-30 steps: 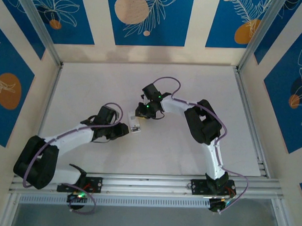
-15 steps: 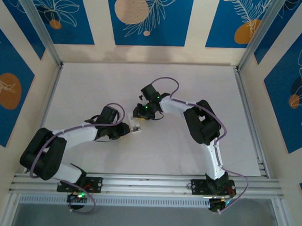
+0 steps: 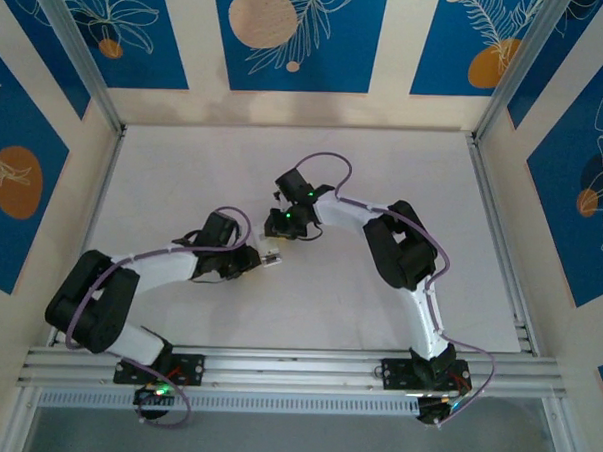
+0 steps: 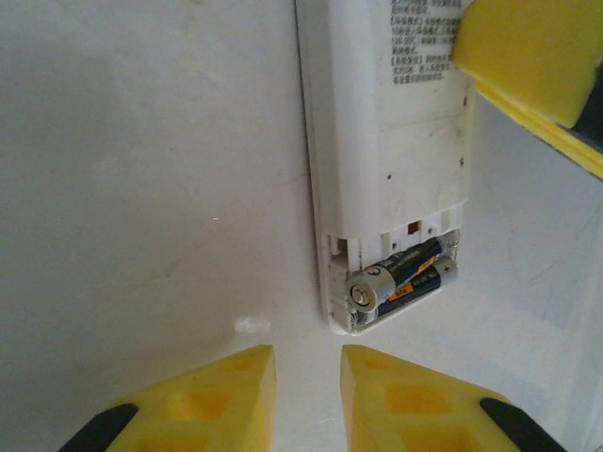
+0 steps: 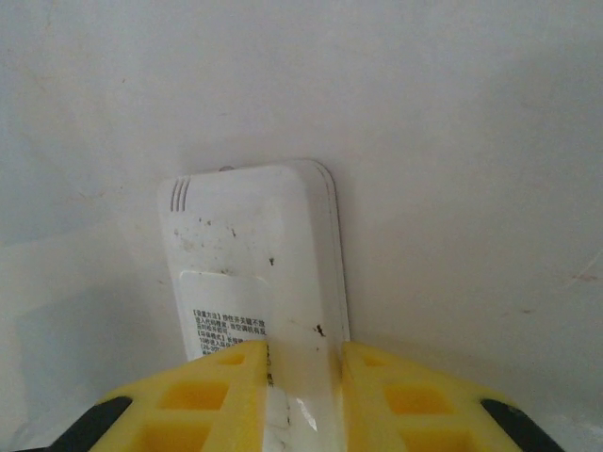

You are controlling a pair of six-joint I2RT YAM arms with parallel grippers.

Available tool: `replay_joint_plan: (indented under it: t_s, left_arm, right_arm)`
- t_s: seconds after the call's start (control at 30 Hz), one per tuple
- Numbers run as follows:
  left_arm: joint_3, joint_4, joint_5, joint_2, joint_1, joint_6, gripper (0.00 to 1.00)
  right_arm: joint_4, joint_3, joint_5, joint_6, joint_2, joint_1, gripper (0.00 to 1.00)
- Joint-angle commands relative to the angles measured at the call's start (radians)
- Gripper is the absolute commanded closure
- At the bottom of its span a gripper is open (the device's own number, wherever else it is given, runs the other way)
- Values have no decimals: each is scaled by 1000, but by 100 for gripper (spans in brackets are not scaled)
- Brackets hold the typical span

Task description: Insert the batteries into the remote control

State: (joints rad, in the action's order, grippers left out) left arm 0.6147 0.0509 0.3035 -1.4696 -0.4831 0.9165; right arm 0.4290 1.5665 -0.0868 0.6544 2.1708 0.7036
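1. Nearest us is the left end effector (image 4: 306, 363). Its fingers are drawn almost together with nothing held, and the tips sit just short of the remote's open end. Seen from above, it has slid in toward the remote over the last second, with its elbow folding up behind.
2. Just past those tips are the batteries (image 4: 400, 275), both in the open bay. The upper one sits tilted with its nose lifted, not flat beside its mate.
3. The remote control (image 4: 386, 141) lies face down on the white surface (image 4: 141, 188), label up, between the two arms.
4. At the far end is the right end effector (image 5: 303, 353). Its fingers are also nearly together and grip nothing, and they hang over the remote's back. I cannot tell whether it is pressing down. It has crept slightly leftward.
5. My read is that loading is nearly done. The left's approach looks like the setup for a nudge to seat that raised cell.
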Motion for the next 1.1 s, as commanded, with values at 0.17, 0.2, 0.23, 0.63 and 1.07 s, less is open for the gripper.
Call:
replay_joint_plan:
  t_s: [0.17,0.2,0.23,0.63,1.07]
  left_arm:
    - [-6,-88,63,-40,-8,45,82]
    - [-6,-96,66,-43,-8,49,83]
    - [-6,-98,65,-44,-7,51,84]
    - [25,-77,35,-73,-8,63,87]
    - [18,-141,74,-44,-8,66,87]
  right_arm:
    - [68,-13,41,-4,40,27,74]
    - [67,-11,40,-5,40,27,74]
    - [68,-10,40,-6,40,27,74]
    - [73,-12,33,-9,35,23,74]
    - [73,-7,29,-10,38,21,74]
